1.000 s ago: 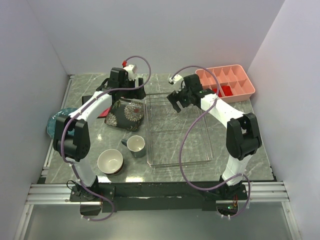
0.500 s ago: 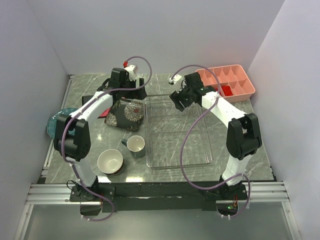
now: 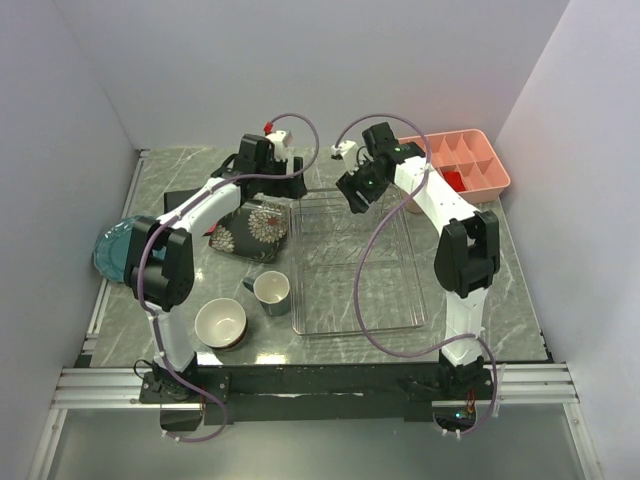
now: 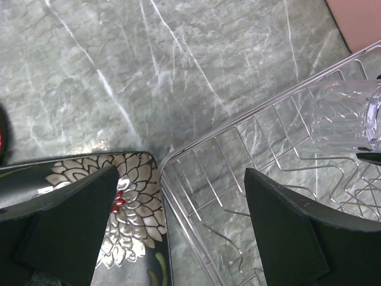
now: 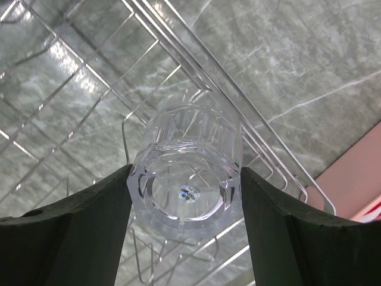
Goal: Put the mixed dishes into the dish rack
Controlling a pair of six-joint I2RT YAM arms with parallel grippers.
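The right claw (image 5: 186, 174) is pinching a clear glass tumbler (image 5: 191, 149) by its sides over the wire prongs at the far end of the dish rack (image 5: 71, 77). It is probably seating the glass there, so it is worth lowering slowly until the glass is resting between the wires before letting go, since smooth glass can roll or tip. The left claw (image 4: 181, 179) is hanging spread wide over the rack's far left corner and the square floral plate (image 4: 128, 196), which is lying on the counter (image 4: 119, 71) just beside it, apart from the glass.
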